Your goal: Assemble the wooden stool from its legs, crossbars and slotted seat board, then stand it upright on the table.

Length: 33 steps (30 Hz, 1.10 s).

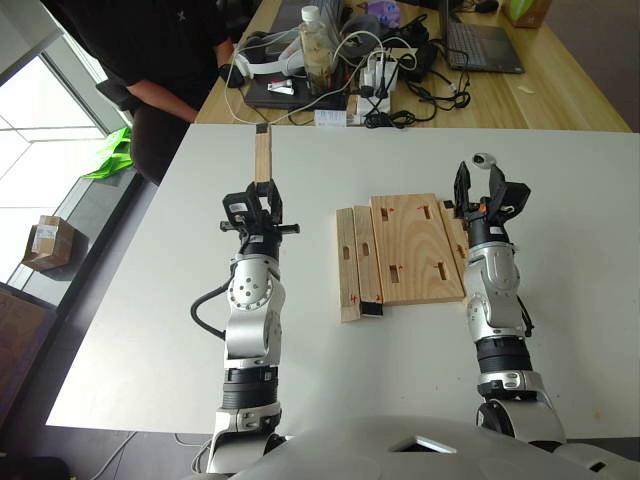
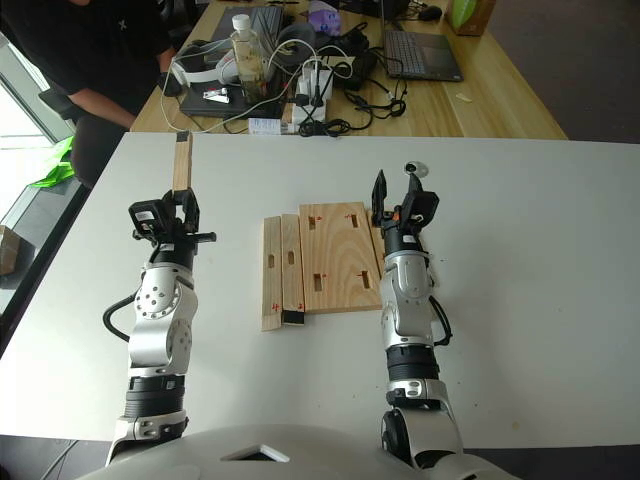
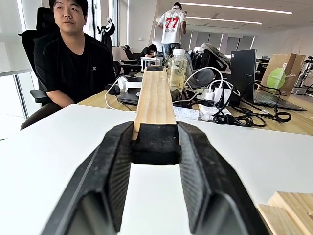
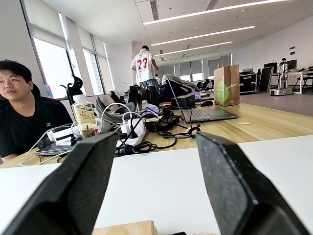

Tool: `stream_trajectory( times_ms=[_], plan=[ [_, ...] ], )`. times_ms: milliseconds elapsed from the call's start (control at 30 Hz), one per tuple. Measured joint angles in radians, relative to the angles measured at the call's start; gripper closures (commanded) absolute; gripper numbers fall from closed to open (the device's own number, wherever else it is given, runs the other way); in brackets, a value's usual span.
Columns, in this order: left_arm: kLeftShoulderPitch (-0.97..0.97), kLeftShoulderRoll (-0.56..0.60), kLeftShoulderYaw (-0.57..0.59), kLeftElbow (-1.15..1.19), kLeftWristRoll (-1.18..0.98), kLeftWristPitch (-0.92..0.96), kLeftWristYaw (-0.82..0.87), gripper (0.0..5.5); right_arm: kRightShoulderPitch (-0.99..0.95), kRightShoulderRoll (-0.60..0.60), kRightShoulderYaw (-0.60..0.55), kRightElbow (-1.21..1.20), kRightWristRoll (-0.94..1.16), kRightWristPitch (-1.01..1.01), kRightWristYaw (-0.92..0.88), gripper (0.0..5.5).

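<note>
Stool parts lay spread on the white table (image 1: 560, 200), not yet joined. The slotted seat board (image 1: 415, 250) sat flat near the middle of the table, several rectangular slots showing in its face. Tight against its left edge lay two wooden bars (image 1: 357, 262), side by side and running near to far, with a small dark piece (image 1: 372, 310) at their near end. Along the board's right edge I could make out what looked like another wooden strip (image 1: 458, 240), though the right arm covered much of it.

Left of all this, well apart from the board, the left gripper (image 1: 262, 198) was clamped on one end of a wooden leg (image 1: 262, 155), which stuck out straight toward the far side of the table.

The right gripper (image 1: 480, 185) hung by the board's far right corner, its two fingers (image 4: 73, 191) spread wide with nothing between them; I couldn't tell whether it touched the wood.

Beyond the table's far edge stood a wooden desk (image 1: 560, 95) cluttered with a bottle (image 1: 315, 50), a laptop (image 1: 480, 45) and cables.
</note>
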Motion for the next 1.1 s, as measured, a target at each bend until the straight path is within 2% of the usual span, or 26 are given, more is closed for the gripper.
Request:
stream_trajectory(
  times_ms=[1100],
  plan=[
    [0.001,0.004,0.001,-0.019,0.0,0.008,-0.01,4.21,0.006,0.016,0.019,-0.012,-0.007,0.031,-0.002,2.55]
  ],
)
